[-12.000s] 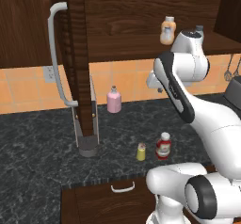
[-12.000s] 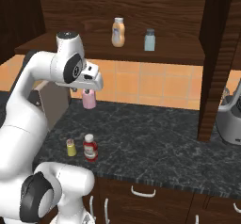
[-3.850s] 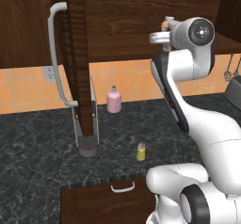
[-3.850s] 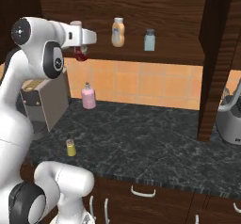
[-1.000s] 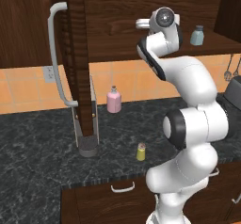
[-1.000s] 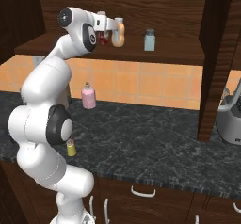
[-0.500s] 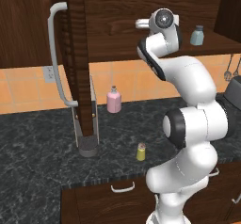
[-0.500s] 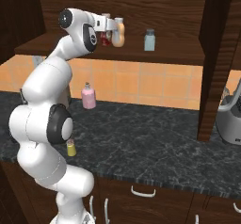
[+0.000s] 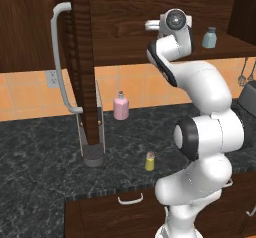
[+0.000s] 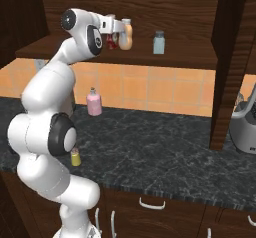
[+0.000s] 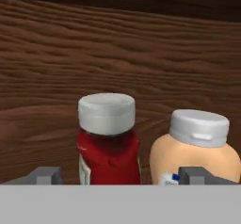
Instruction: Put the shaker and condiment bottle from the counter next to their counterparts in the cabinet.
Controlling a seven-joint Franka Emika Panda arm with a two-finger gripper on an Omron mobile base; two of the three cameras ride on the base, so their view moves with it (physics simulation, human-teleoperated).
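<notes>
1. The gripper (image 11: pixel 115 175) is standing at the cabinet shelf with its jaws spread wide — the finger tips (image 11: pixel 44 175) are sitting apart on either side of the condiment bottle (image 11: pixel 109 140), no longer clamping it.
2. The condiment bottle is standing upright on the shelf, just beside the orange-and-cream bottle (image 11: pixel 197 150); I am judging that half of the task done, though the arm is not yet clear of it.
3. The shaker (image 9: pixel 149 161) is sitting on the counter (image 9: pixel 45 172) in front of the robot — that half is left: picking it up and setting it by the pale grey-blue shaker (image 10: pixel 159 42), which is waiting further along the same shelf.
4. The counter is showing as dark marbled stone, also carrying a pink bottle (image 9: pixel 120 106) near the backsplash.
5. Beyond, orange tiles (image 10: pixel 150 89) are running along the wall, the cabinet (image 9: pixel 120 37) is hanging above with its door (image 9: pixel 82 62) swung open, and a grey appliance (image 10: pixel 245 129) is sitting at the far right.
</notes>
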